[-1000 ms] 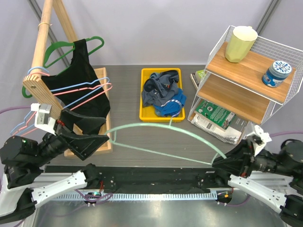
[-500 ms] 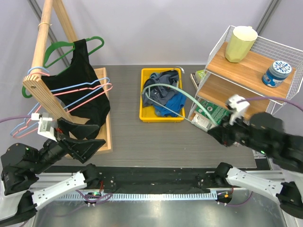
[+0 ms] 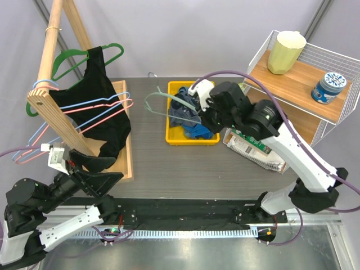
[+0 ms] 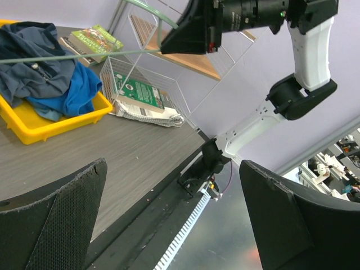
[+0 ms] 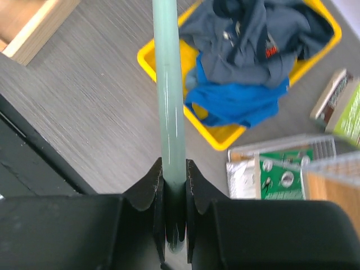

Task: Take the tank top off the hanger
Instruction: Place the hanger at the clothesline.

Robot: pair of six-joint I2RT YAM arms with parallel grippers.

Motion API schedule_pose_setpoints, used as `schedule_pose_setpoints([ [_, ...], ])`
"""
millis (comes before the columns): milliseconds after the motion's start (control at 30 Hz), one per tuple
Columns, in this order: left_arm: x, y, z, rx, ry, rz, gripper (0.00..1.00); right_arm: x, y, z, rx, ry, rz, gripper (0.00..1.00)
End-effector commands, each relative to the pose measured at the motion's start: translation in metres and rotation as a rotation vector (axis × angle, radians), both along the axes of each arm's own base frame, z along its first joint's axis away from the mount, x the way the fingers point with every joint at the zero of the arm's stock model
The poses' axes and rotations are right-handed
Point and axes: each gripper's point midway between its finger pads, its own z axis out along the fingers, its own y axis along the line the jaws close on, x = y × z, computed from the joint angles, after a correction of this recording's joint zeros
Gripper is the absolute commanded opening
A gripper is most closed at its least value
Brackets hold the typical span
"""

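Your right gripper has swung far and left, over the yellow bin. The pale green hanger came with it.

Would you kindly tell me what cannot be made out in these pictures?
Top view: the green hanger is mostly covered by the tank top.
Right wrist view: the pale hanger, clamped in the right claw, is cut off by the top edge.
Left wrist view: the tank top lies outside the frame.

The dark wood-grain counter is occupied at 12 o'clock by a yellow tray of clothes. A wooden rack base is set at 9 o'clock, and a wire shelf unit at 3 o'clock, with printed packets tucked beneath it.
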Motion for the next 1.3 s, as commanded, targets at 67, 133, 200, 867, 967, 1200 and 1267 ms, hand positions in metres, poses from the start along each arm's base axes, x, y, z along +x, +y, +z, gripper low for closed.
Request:
schedule_pose_setpoints([
  [67,-0.005,0.003,-0.003,-0.042,0.029,-0.013,1.0,0.018,0.043,0.049,0.097,-0.147,0.28,0.01],
  [133,-0.009,0.002,-0.003,-0.052,0.031,-0.033,0.99,0.023,0.051,0.05,0.111,-0.14,0.331,0.01],
  [200,-0.011,0.001,-0.003,-0.062,0.041,-0.046,0.99,0.027,0.06,0.052,0.136,-0.117,0.392,0.01],
  [867,-0.01,-0.012,-0.013,-0.08,0.116,-0.071,0.98,0.061,0.118,0.066,0.326,-0.128,0.768,0.01],
  [967,-0.008,-0.017,-0.016,-0.074,0.13,-0.074,0.98,0.066,0.131,0.075,0.388,-0.165,0.804,0.01],
  [1200,-0.003,-0.03,-0.021,-0.053,0.161,-0.085,0.98,0.074,0.155,0.104,0.502,-0.25,0.872,0.01],
  [1267,-0.002,-0.033,-0.022,-0.05,0.165,-0.089,0.98,0.076,0.162,0.108,0.522,-0.265,0.89,0.01],
])
